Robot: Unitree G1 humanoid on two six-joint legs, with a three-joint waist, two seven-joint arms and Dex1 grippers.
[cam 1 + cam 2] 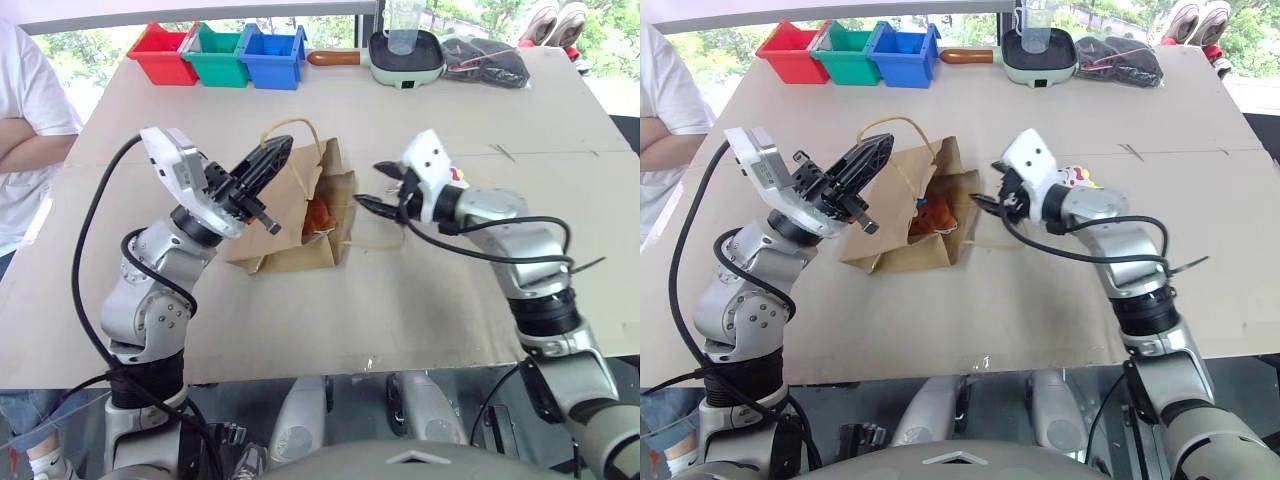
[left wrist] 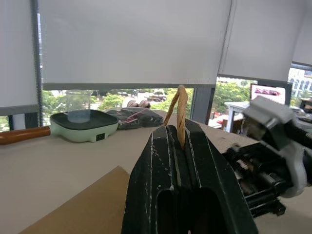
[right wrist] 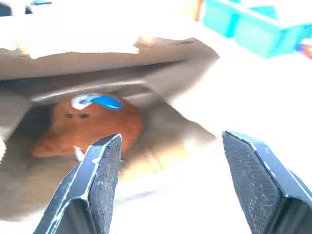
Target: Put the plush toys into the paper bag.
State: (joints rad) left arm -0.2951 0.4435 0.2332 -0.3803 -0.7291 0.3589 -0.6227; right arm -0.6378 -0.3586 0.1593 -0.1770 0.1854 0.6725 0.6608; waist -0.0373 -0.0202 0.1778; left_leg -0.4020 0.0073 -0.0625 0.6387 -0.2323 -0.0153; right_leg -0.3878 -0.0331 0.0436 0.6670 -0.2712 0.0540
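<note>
The brown plush toy [image 3: 90,124] lies inside the paper bag [image 1: 290,225] at frame centre on the bench [image 1: 400,310]. Left claw [image 1: 262,165] pinches a bag handle [image 2: 179,114]; right claw [image 1: 378,186] gapes empty beside the bag's mouth.

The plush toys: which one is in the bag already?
The brown toy lies inside the paper bag's open mouth. The white toy with red and yellow bits is on the table behind the right gripper.
</note>
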